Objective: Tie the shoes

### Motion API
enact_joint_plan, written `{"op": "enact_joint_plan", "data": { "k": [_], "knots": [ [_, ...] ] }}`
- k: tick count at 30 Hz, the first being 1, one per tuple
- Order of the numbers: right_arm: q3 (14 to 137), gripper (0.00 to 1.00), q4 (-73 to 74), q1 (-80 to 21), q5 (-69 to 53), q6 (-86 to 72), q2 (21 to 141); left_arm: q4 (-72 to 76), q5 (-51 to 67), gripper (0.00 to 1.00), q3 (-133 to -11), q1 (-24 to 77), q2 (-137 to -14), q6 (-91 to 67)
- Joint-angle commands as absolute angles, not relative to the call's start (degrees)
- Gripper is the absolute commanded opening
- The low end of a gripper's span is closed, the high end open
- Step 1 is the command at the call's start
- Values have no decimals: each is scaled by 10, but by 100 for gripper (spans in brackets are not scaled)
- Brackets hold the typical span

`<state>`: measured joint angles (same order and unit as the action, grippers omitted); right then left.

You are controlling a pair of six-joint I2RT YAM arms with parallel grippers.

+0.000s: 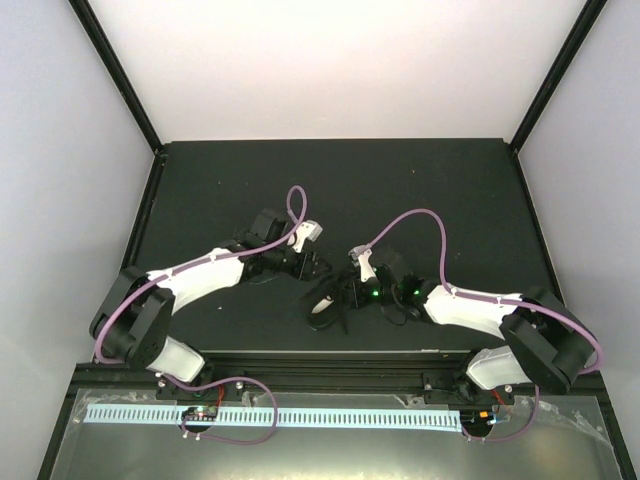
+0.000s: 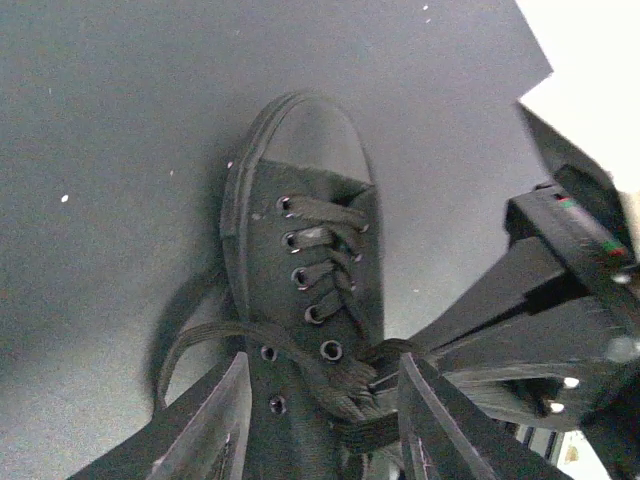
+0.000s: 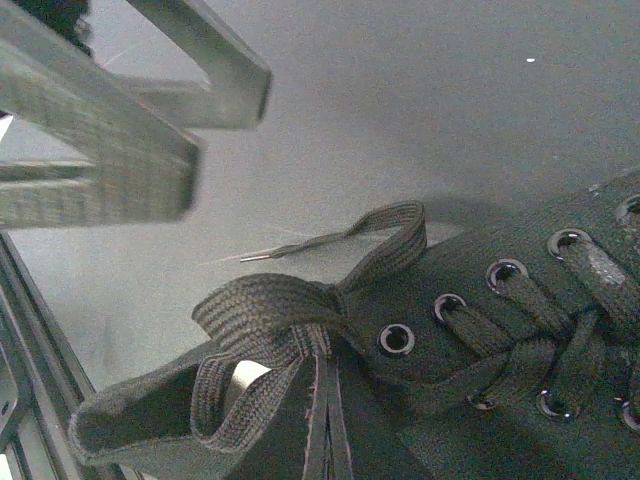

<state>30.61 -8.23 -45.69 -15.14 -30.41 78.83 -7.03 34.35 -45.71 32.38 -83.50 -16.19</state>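
Observation:
The shoes are a single small black shoe (image 1: pixel 328 303) lying on the dark table between the two arms. In the left wrist view the shoe (image 2: pixel 300 230) points toe-up, and a lace loop (image 2: pixel 190 340) trails off its left side. My left gripper (image 2: pixel 325 420) is open, its fingers (image 2: pixel 215 420) standing either side of the upper and the bunched lace knot (image 2: pixel 350 385), holding nothing. My right gripper (image 3: pixel 327 420) is shut, and the lace loops (image 3: pixel 255 300) gather at its tips beside the shoe's eyelets (image 3: pixel 397 339). A loose lace end (image 3: pixel 300 247) lies on the table.
The left arm's fingers (image 3: pixel 130 130) show blurred at the top left of the right wrist view. A metal rail (image 3: pixel 20 330) runs along the table's near edge. The white wall (image 2: pixel 590 50) meets the table's far corner. The arm bases (image 1: pixel 150 330) sit near the front edge.

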Motion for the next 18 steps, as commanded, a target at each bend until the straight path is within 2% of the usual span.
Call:
{"op": "enact_joint_plan", "data": {
  "k": [1, 6, 18],
  "knots": [
    [300, 2, -96, -460, -138, -306, 796, -69, 362, 41, -471, 321, -872, -176],
    [301, 2, -99, -460, -139, -307, 799, -51, 398, 36, -470, 321, -893, -170],
    [303, 2, -98, -460, -141, -307, 801, -37, 437, 32, -483, 321, -935, -168]
  ]
}}
